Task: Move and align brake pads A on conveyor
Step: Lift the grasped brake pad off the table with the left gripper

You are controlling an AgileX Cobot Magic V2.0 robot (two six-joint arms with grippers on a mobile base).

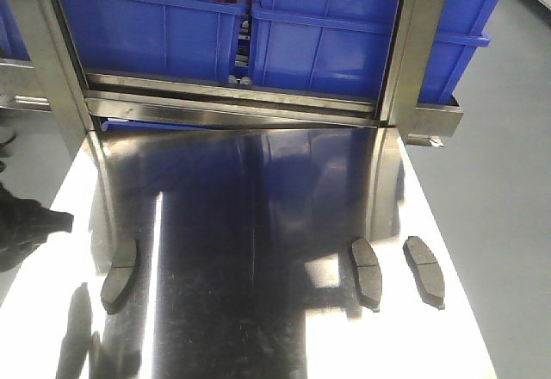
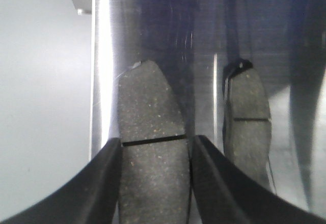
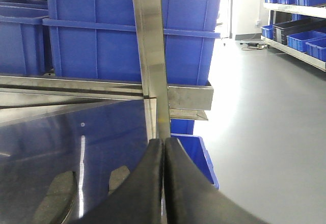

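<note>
My left gripper point(image 2: 155, 141) is open above a grey-brown brake pad point(image 2: 150, 132), one finger over each long side just below its groove. This pad sits close to the steel table's left edge. A second brake pad point(image 2: 247, 117) lies flat just to its right. The front view shows four pads on the shiny steel top: two on the left point(image 1: 119, 276) and two on the right point(image 1: 366, 271) point(image 1: 424, 269). My right gripper point(image 3: 163, 143) is shut and empty, raised over the table's right edge, with two pads point(image 3: 61, 193) point(image 3: 119, 175) at its lower left. The conveyor is out of view.
Blue bins point(image 1: 164, 26) stand on a steel rack point(image 1: 232, 108) at the table's back, between upright posts point(image 1: 417, 43). A dark arm part point(image 1: 26, 224) reaches in at the left edge. Grey floor point(image 1: 508, 181) lies to the right, with another blue bin point(image 3: 196, 155) beneath the table edge.
</note>
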